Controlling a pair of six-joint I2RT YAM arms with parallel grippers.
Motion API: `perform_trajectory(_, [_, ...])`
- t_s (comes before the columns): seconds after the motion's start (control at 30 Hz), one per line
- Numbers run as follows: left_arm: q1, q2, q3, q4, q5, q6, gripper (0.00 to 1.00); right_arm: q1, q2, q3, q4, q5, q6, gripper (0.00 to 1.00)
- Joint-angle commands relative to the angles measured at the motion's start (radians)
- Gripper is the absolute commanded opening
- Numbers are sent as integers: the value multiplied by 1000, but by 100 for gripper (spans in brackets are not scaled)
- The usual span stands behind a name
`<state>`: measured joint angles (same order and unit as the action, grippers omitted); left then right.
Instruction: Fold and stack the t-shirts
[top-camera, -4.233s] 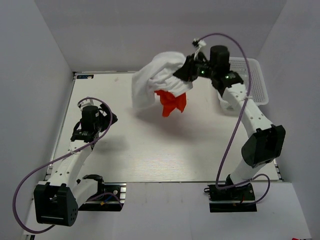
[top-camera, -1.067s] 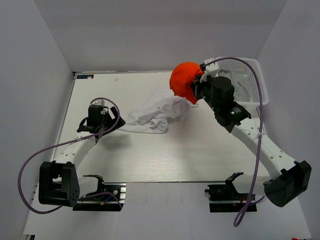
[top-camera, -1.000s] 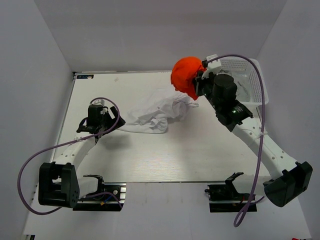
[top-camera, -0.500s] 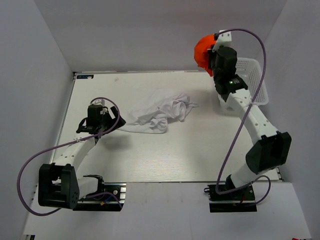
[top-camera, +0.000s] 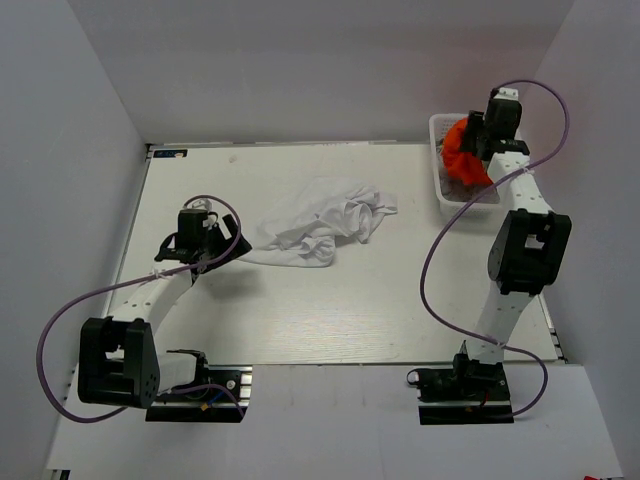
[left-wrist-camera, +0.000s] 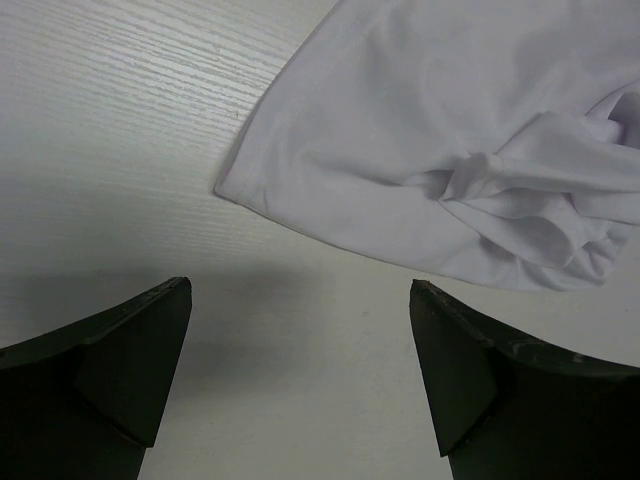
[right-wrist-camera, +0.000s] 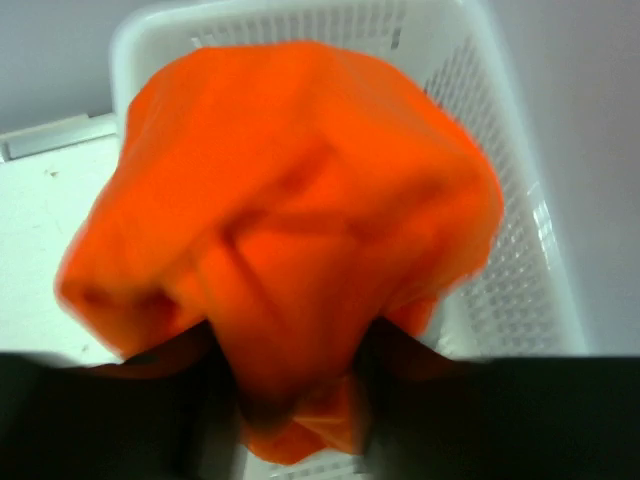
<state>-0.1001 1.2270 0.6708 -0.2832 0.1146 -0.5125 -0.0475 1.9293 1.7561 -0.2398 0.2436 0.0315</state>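
My left gripper (left-wrist-camera: 300, 385) stands wide apart and empty, low over the pale wood-grain table (top-camera: 300, 320), with the crumpled white cloth t-shirt (left-wrist-camera: 450, 140) lying just ahead of it — not touching. My right gripper (right-wrist-camera: 290, 415) is opening to release the bunched bright orange cloth t-shirt (right-wrist-camera: 290, 200), which hangs over the white plastic mesh basket (right-wrist-camera: 520, 270) at the table's far right corner.

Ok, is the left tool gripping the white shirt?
No, the left tool is open over the table, and the white shirt lies beyond it, untouched.
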Motion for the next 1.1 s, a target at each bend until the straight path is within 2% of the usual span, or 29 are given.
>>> perform_trajectory(0.0, [-3, 14, 55, -31, -33, 9, 100, -23, 16, 65, -27, -61, 102, 88])
perform_trajectory(0.03, [-3, 14, 67, -31, -33, 0, 100, -26, 13, 66, -41, -64, 105, 90])
perform_trajectory(0.23, [-3, 23, 79, -51, -23, -12, 100, -11, -79, 57, -95, -113, 76, 90])
perform_trajectory(0.37, [-3, -15, 43, -51, -32, -49, 100, 32, -164, 23, -128, -317, 57, 90])
perform_trajectory(0.4, [-3, -15, 23, -51, -42, -58, 100, 46, -170, 37, -216, -378, 61, 90])
perform_trajectory(0.53, [-3, -24, -17, -28, -30, -84, 100, 254, -219, -1, -276, -400, 30, 90])
perform_trajectory(0.67, [-3, 15, -17, -11, 0, -93, 100, 414, -265, -98, -280, -322, 74, 90])
perform_trajectory(0.7, [-3, 26, -17, -1, 0, -106, 100, 454, -279, -206, -265, -332, 94, 90])
perform_trajectory(0.9, [-3, 138, -14, 67, -21, -126, 100, 595, -412, -482, -136, -300, 168, 90])
perform_trajectory(1.07, [-3, 229, -5, 94, -50, -152, 87, 713, -411, -534, -52, -314, 185, 90])
